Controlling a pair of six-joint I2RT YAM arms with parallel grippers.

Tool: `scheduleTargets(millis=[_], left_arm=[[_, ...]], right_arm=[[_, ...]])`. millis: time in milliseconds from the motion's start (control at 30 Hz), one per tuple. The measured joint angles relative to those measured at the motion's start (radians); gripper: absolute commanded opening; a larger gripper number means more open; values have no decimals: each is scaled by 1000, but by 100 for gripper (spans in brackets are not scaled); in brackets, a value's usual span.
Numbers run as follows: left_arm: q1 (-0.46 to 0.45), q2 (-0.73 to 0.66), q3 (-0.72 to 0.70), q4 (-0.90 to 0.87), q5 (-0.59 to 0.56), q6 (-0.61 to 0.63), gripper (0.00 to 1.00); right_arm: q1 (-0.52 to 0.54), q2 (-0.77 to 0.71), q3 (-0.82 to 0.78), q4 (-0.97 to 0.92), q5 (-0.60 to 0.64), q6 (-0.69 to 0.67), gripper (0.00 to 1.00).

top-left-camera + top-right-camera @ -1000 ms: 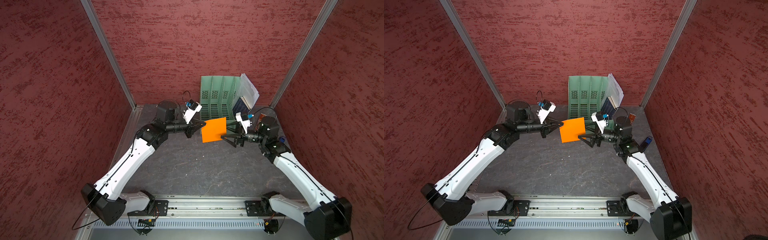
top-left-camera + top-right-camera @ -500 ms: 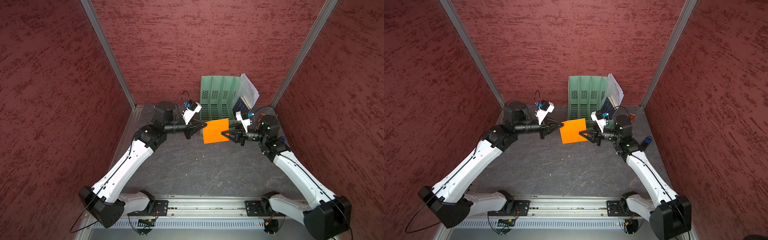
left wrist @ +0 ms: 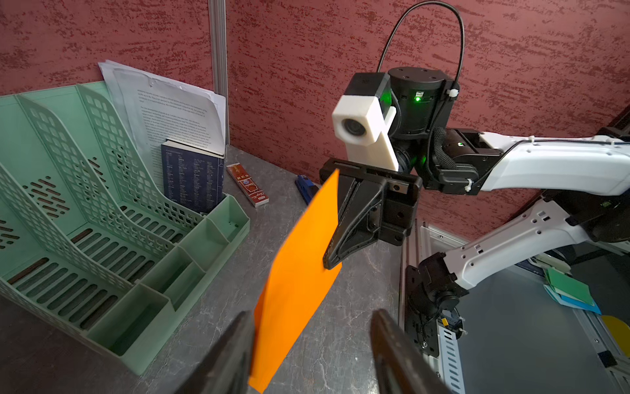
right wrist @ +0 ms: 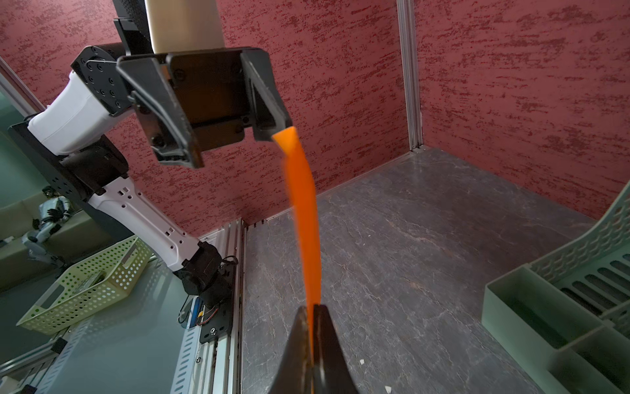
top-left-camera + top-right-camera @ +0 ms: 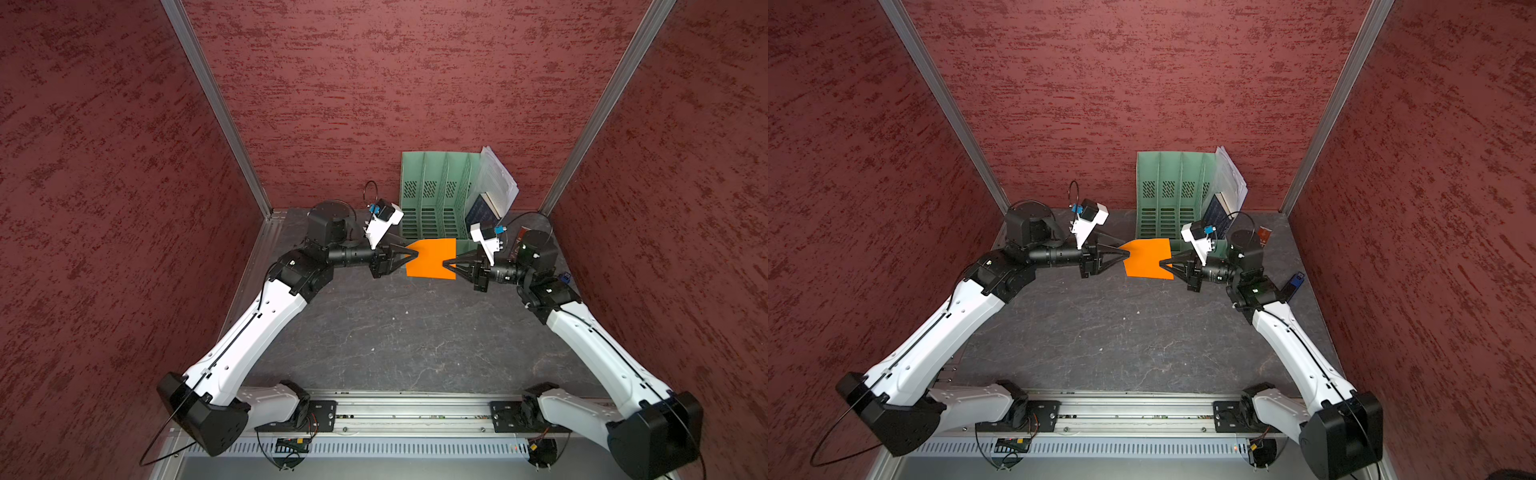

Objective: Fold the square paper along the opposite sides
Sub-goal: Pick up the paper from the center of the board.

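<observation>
The square paper (image 5: 430, 257) (image 5: 1146, 257) is a bright orange sheet held upright in the air above the grey table, at the back centre. My right gripper (image 5: 444, 264) (image 4: 312, 307) is shut on the middle of its right edge. In the left wrist view the same black jaws pinch the paper (image 3: 300, 273). My left gripper (image 5: 411, 255) (image 3: 312, 314) stands open at the sheet's left edge. The paper (image 4: 303, 211) leans against one of the left gripper's fingers (image 4: 276, 122), and the other finger is well apart from it.
A green file organiser (image 5: 432, 199) stands against the back wall just behind the paper, with white printed sheets (image 5: 496, 183) and a dark book (image 5: 480, 210) in its right slot. A small red box (image 5: 1263, 235) and a blue object (image 5: 1296, 282) lie by the right arm.
My right gripper has closed on the paper's right edge. My left gripper, which held the left edge, has opened and let go. The sheet has stayed in about the same place.
</observation>
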Motion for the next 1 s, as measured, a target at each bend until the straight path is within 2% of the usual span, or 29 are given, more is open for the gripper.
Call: scheduleTargets(millis=[267,633,1000], left_arm=[[2,1,-37,60,72,-1,100],[54,-31,-123,248,95,-54,100],[53,-40,-146,539,206,-200,87]], right_arm=[[1,-29,13,-5,-8,3,0],[1,-126,124,2,-71,33,0],[5,-91,130,14,-110,80,0]])
